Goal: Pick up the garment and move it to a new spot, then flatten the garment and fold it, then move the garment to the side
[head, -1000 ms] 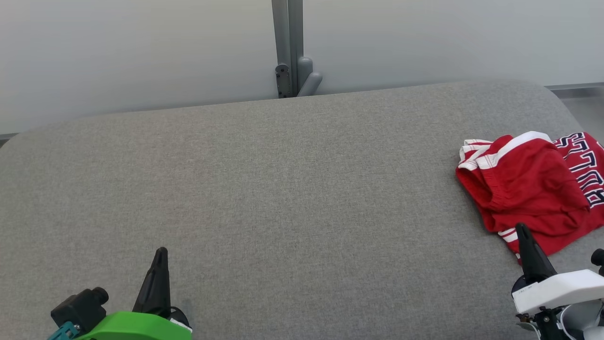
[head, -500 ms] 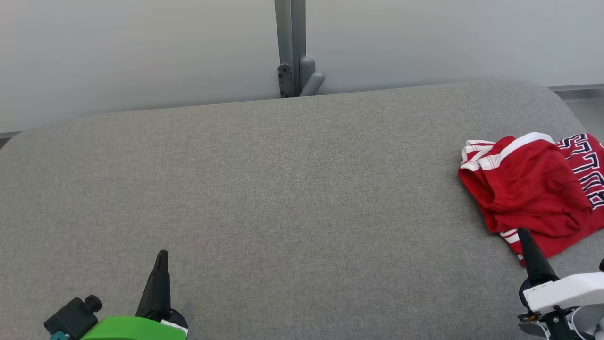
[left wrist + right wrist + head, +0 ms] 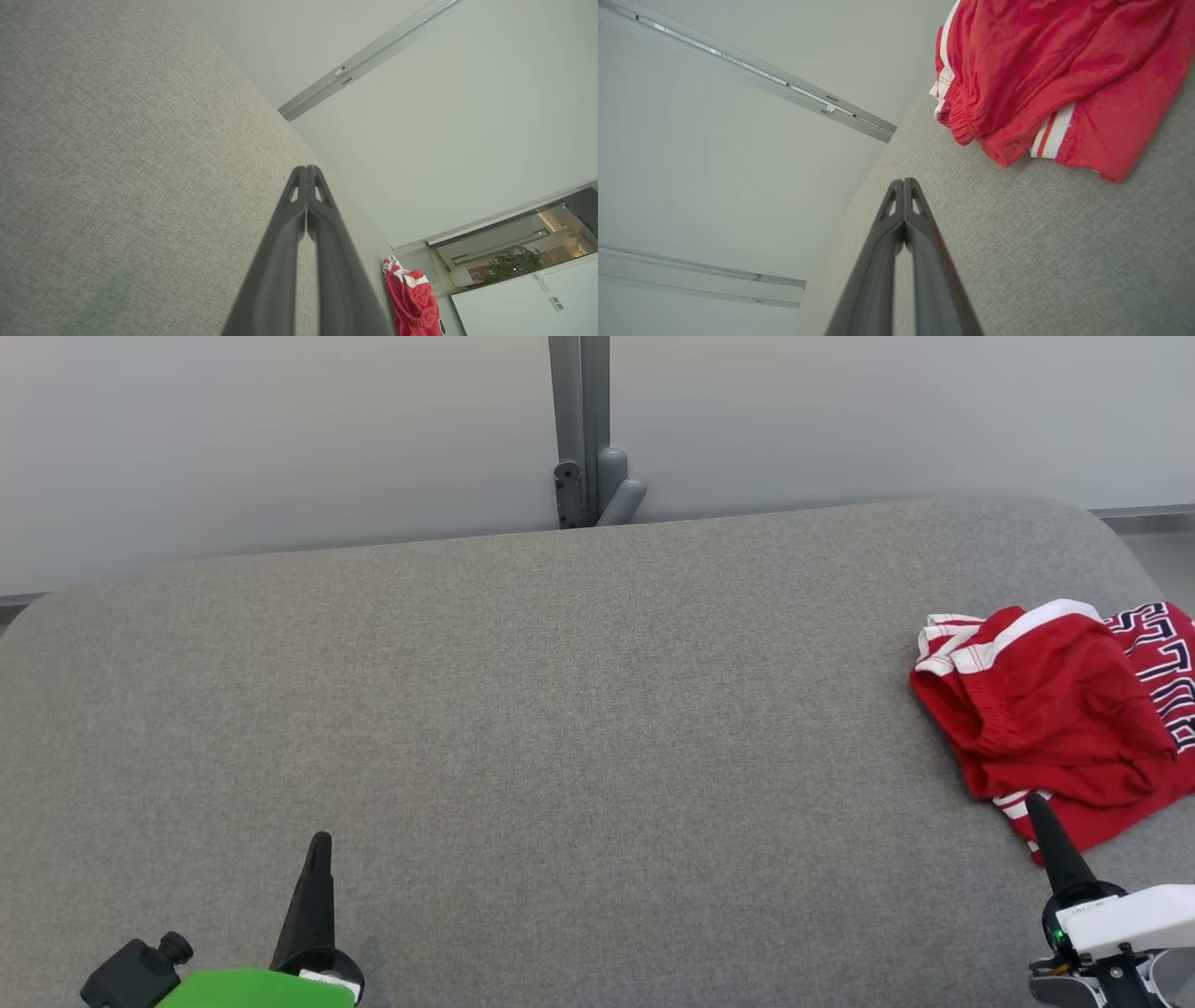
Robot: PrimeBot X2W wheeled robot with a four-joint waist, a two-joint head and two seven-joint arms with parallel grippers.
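Observation:
A red garment (image 3: 1055,709) with white stripes and dark lettering lies crumpled at the right edge of the grey padded table (image 3: 560,709). It also appears in the right wrist view as the garment (image 3: 1045,70) up and to the right, and far off in the left wrist view as the garment (image 3: 411,298). My right gripper (image 3: 1034,801) is shut and empty, its tip just before the garment's near hem. My left gripper (image 3: 320,840) is shut and empty at the lower left, far from the garment. Both show pressed-together fingers in their own views, the left gripper (image 3: 307,169) and the right gripper (image 3: 904,181).
A grey post with a bracket (image 3: 583,476) stands behind the table's far edge against a pale wall. The wide stretch of grey table between the two grippers holds nothing. The table's rounded right corner (image 3: 1111,523) is close to the garment.
Both grippers have sunk toward the bottom edge of the head view, drawing back a little. The picture has shifted slightly right. The garment lies as before.

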